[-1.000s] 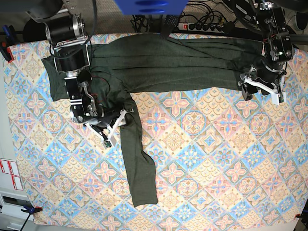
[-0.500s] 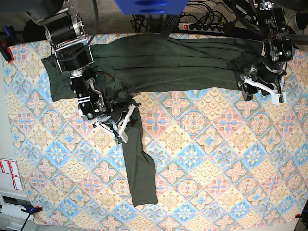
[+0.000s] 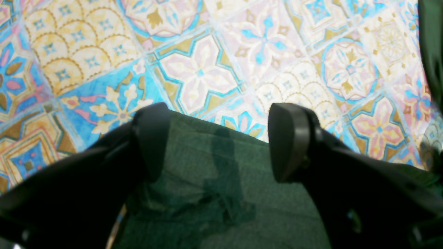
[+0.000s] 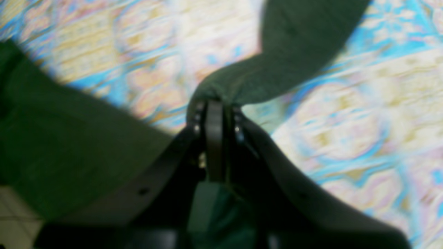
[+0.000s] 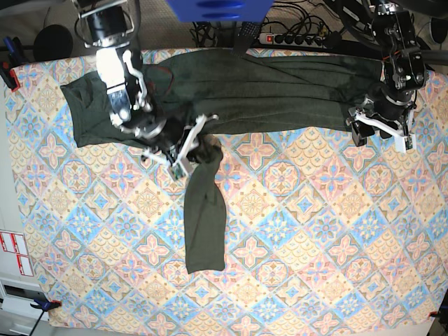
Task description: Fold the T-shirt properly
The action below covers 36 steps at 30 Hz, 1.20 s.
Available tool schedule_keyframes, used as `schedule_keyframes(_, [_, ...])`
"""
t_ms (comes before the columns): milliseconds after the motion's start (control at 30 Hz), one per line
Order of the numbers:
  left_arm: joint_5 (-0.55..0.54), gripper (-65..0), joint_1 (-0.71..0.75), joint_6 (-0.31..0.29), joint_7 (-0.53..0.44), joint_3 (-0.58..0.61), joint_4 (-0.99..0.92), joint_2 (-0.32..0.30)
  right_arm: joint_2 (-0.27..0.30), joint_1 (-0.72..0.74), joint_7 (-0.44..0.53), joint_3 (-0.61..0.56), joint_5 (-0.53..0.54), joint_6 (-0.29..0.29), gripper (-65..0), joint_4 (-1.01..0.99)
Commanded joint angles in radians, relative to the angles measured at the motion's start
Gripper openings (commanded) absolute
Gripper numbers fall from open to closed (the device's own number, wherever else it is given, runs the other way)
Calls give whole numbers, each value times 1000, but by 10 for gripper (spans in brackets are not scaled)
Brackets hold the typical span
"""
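The dark olive T-shirt (image 5: pixel 266 91) lies spread along the far side of the table, and one long sleeve (image 5: pixel 203 224) trails toward the near edge. My right gripper (image 5: pixel 198 143) is shut on the sleeve where it meets the body. In the right wrist view the fabric (image 4: pixel 294 52) bunches at the shut right gripper (image 4: pixel 214 103). My left gripper (image 5: pixel 380 136) stands open at the shirt's right end. Seen from the left wrist, the left gripper (image 3: pixel 219 141) straddles the cloth edge (image 3: pixel 214 186), which lies flat between its fingers (image 3: pixel 152 138).
A patterned tablecloth (image 5: pixel 315 231) covers the table. A power strip (image 5: pixel 294 38) and cables lie beyond the far edge, beside a blue object (image 5: pixel 217 8). Black clamps (image 5: pixel 8 73) hold the cloth at the left edge.
My right gripper shut on the sleeve and moved right and toward the far side, dragging the sleeve so its cuff end shifted up. The left arm has not moved.
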Motion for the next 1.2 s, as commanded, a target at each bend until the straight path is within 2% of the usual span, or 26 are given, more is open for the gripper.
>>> schedule_keyframes(0, [-4, -244, -6, -4, -17, -7, 16, -14, 1, -19, 24, 3, 13, 6, -649, 52])
schedule_keyframes(167, [-4, -244, -6, -4, -17, -7, 16, -14, 21, -118, 24, -13, 13, 6, -648, 148])
schedule_keyframes(233, [-4, -244, -6, -4, -17, -7, 16, -14, 25, -140, 24, -47, 13, 6, -648, 159])
schedule_keyframes(433, [-4, -244, -6, -4, -17, -7, 16, -14, 93, -146, 24, -206, 13, 6, -648, 156])
schedule_keyframes(533, [-6, -244, -6, -4, -17, 3, 16, -14, 108, -144, 22, -223, 13, 6, -647, 158])
schedule_keyframes(600, [-6, -244, -6, -4, -17, 18, 16, -14, 113, -141, -19, -225, 13, 6, -647, 156])
schedule_keyframes(700, [-3, -244, -7, -4, -24, 43, 17, -14, 113, -92, -139, -229, 13, 6, -647, 156])
schedule_keyframes(767, [2, -244, -27, -4, -22, 69, 20, -14, 111, -54, -215, -261, 13, 6, -647, 155])
schedule_keyframes(867, [5, -244, -72, -4, -17, 105, 16, -16, 111, 23, -278, -343, 14, 6, -641, 155])
schedule_keyframes(933, [5, -244, -95, -3, -17, 130, 16, -16, 111, 70, -309, -381, 14, 6, -620, 153])
schedule_keyframes(1167, [6, -244, -299, -3, -17, 339, -70, -21, 111, 116, -400, -407, 16, 6, -453, 156])
